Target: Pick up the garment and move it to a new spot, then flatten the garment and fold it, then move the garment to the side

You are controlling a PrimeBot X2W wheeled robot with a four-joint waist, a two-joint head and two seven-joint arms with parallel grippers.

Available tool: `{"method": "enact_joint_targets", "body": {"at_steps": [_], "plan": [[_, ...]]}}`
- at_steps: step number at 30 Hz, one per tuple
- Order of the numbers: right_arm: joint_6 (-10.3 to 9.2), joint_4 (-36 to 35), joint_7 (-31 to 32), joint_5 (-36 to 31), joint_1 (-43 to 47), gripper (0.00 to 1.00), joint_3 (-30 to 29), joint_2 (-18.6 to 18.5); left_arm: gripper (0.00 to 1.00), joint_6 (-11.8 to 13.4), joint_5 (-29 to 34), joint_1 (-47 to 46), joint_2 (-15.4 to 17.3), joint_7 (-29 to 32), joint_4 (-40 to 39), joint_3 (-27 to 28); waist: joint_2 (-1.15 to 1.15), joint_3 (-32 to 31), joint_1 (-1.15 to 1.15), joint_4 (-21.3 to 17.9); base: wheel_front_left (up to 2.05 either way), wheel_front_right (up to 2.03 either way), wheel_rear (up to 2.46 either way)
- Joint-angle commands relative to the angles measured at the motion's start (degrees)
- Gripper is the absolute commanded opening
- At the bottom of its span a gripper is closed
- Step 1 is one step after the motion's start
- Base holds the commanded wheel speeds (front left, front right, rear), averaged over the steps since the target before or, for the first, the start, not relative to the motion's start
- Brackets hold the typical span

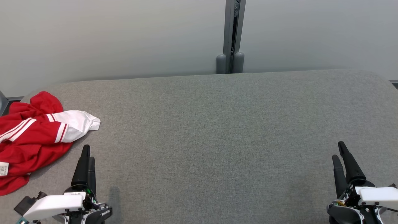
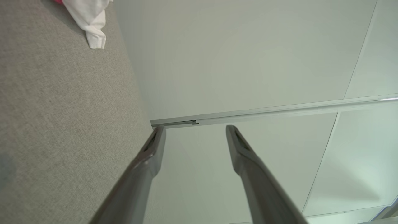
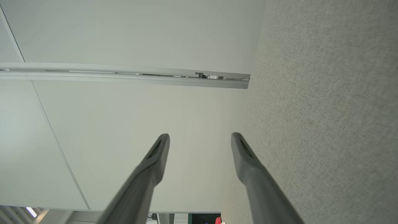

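The garment [image 1: 34, 137] is red with white stripes and a white sleeve, lying crumpled at the left edge of the grey table [image 1: 217, 130]. Its white sleeve tip [image 2: 93, 18] shows at the top left of the left wrist view. My left gripper [image 1: 88, 153] stands open just right of and below the garment, apart from it, with nothing between its fingers [image 2: 155, 146]. Far over at the lower right, my right gripper [image 1: 338, 151] is open and holds nothing, its fingers [image 3: 245, 155] spread above the table.
A pale wall with a grey vertical post [image 1: 231, 37] rises behind the table's far edge. The table's corners are rounded. A white label [image 1: 3, 169] sticks out of the garment at the far left.
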Motion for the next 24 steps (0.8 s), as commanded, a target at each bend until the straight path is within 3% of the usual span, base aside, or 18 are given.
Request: {"method": "enact_joint_targets", "body": {"at_steps": [1, 11, 24], "plan": [[0.08, -1.8, -0.7, -1.1, -1.6, 1.00, 0.2, -0.5, 1.00, 0.1, 1.1, -2.1, 0.6, -0.5, -1.5, -0.3, 0.00, 0.0, 0.00, 0.0, 0.00, 0.00, 0.00], [0.09, -4.7, -2.9, -7.4, -1.9, 1.00, 1.9, -0.6, 1.00, 1.4, 7.4, -2.3, 0.8, -2.7, -3.4, -1.6, 0.00, 0.0, 0.00, 0.0, 0.00, 0.00, 0.00], [0.09, -6.7, -5.7, -26.4, -2.2, 1.00, 3.4, -0.9, 1.00, 4.2, 25.5, -2.0, 1.7, -5.5, -4.9, -3.1, 0.00, 0.0, 0.00, -0.1, 0.00, 0.00, 0.00]]}}
